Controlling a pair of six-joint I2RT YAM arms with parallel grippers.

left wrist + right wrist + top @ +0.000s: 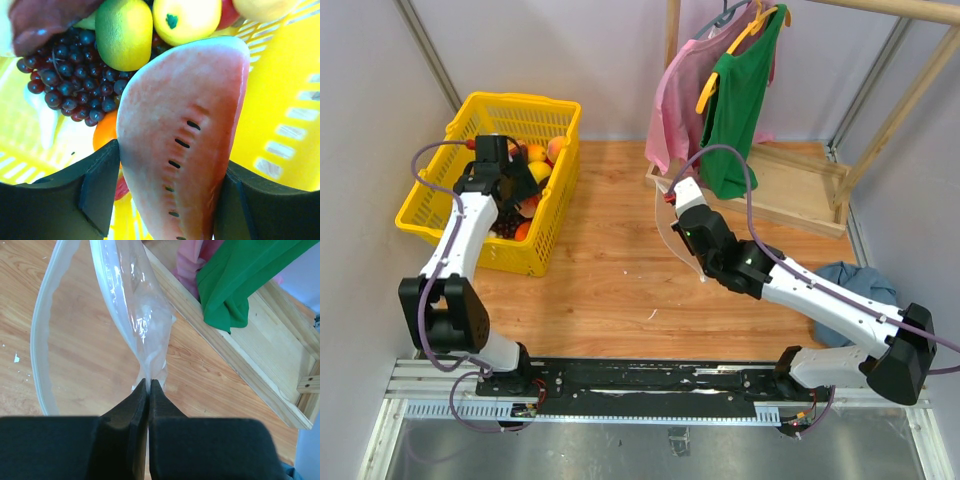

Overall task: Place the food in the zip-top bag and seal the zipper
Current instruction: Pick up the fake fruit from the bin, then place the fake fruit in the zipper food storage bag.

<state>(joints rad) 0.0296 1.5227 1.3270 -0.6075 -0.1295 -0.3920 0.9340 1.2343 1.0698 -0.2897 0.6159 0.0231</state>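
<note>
Wood table (610, 270) underneath. Found left gripper (171, 157) clamped on watermelon (195, 100) inside basket (450, 215) at ten o'clock; right gripper (149, 382) pinched tight on bag (142, 315), zipper (37, 340) gaping, near centre. Likely called for straight lift clear of grapes (75, 75). Confirmed both grips only through wrist views.

watermelon slice (185, 135) in end effector (169, 165), grapes (75, 75) (dark) behind
</note>
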